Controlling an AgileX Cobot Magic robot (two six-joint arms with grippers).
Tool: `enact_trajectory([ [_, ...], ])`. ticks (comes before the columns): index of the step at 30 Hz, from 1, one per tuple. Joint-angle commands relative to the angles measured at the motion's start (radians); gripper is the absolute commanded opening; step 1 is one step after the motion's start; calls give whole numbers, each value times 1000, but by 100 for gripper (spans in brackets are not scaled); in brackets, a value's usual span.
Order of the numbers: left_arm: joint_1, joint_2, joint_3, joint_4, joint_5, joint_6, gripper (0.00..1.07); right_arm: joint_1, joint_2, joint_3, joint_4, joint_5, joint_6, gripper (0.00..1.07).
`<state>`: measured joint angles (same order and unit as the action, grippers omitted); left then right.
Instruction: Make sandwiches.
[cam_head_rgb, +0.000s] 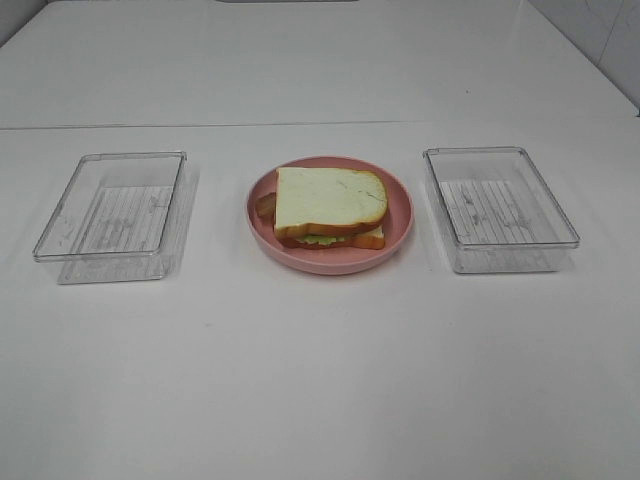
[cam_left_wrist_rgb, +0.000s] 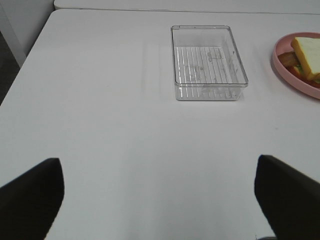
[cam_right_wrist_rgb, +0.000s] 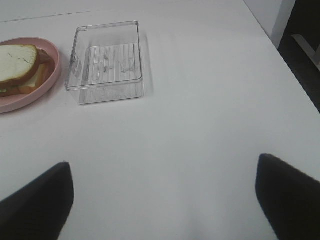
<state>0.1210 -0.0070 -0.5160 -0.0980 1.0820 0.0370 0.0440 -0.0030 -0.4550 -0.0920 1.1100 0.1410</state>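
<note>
Sandwich (cam_head_rgb: 330, 206) stacked on pink plate (cam_head_rgb: 400, 215), well ahead of both sets of fingers. Clear tray (cam_head_rgb: 110, 205) and tray (cam_head_rgb: 498, 210) flank plate on desk (cam_head_rgb: 320, 380). Left fingers (cam_left_wrist_rgb: 30, 195) spread apart, holding nothing; right fingers (cam_right_wrist_rgb: 35, 200) likewise.

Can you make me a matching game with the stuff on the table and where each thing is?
Things:
1. toy sandwich with white bread
2. round pink plate
3. clear plastic tray on the left
4. clear plastic tray on the right

Places:
A. right of the plate
B. middle of the table
C. on the plate
D. left of the plate

Pairs: 1-C, 2-B, 3-D, 4-A
</note>
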Motion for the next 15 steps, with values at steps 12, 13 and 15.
enact_trajectory([
  [12, 3, -8, 1, -9, -7, 0, 98, -2, -33, 0, -3, -8, -9, 91],
  [13, 3, -8, 1, -9, -7, 0, 98, -2, -33, 0, -3, -8, -9, 91],
  [15, 3, -8, 1, -9, -7, 0, 98, -2, -33, 0, -3, -8, -9, 91],
])
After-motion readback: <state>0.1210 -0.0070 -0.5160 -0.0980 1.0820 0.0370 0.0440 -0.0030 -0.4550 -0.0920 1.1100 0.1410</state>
